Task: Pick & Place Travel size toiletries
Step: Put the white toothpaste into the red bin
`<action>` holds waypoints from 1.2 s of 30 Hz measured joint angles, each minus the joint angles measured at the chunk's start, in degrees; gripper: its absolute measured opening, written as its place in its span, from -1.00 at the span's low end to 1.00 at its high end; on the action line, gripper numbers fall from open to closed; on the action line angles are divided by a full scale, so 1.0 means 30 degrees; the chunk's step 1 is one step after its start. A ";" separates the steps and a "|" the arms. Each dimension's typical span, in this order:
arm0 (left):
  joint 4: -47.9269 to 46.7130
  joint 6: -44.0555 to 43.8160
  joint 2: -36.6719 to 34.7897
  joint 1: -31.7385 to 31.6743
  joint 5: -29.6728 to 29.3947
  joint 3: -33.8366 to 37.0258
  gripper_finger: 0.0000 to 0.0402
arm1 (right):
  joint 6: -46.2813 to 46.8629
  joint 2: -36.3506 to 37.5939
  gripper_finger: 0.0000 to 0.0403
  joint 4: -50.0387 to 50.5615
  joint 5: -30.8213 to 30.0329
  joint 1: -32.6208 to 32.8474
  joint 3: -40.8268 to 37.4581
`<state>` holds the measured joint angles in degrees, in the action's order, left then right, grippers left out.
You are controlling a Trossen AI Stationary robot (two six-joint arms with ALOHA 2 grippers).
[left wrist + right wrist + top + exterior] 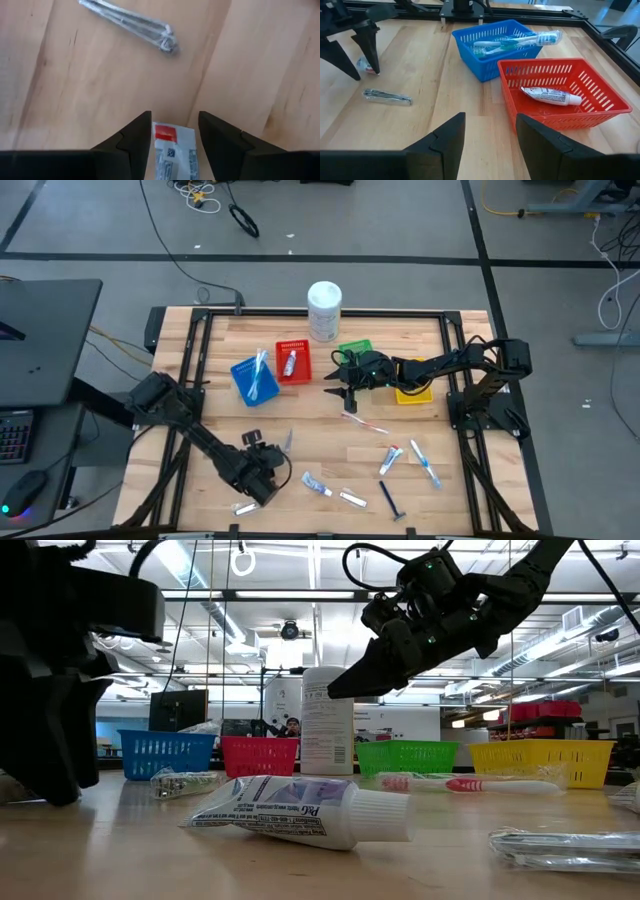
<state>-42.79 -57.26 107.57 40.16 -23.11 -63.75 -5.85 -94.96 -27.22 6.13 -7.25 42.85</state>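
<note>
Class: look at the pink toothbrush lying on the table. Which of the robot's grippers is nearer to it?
The right gripper: it hovers open just behind the pink toothbrush, near the red basket. The left gripper is open at the table's front, over a sachet.

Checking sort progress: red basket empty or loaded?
Loaded. The red basket holds one white toothpaste tube lying flat on its floor; nothing else shows inside it.
</note>
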 joint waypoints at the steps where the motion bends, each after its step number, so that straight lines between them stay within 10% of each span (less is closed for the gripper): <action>1: -0.0030 -0.0004 -0.0002 0.0000 0.0250 -0.0013 -0.20 | 0.0000 0.0000 -0.08 0.0000 0.0000 0.0003 0.0000; 15: -0.1038 -0.1042 0.0049 -0.0661 -0.2128 -0.0946 -0.96 | 0.0000 0.0000 -0.08 0.0000 0.0000 0.0001 0.0000; 22: -0.6074 -0.0208 0.0035 -0.1739 -0.3490 -0.4865 -0.98 | 0.0000 0.0000 -0.08 -0.0002 0.0000 -0.0004 0.0000; 36: -0.4696 0.0090 0.0122 -0.1874 0.3004 -0.4380 -0.38 | 0.0000 0.0000 -0.08 0.0000 0.0000 0.0002 0.0000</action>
<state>-56.88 -56.99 107.94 34.54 -14.10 -76.89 -5.85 -94.96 -27.22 6.13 -7.25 42.85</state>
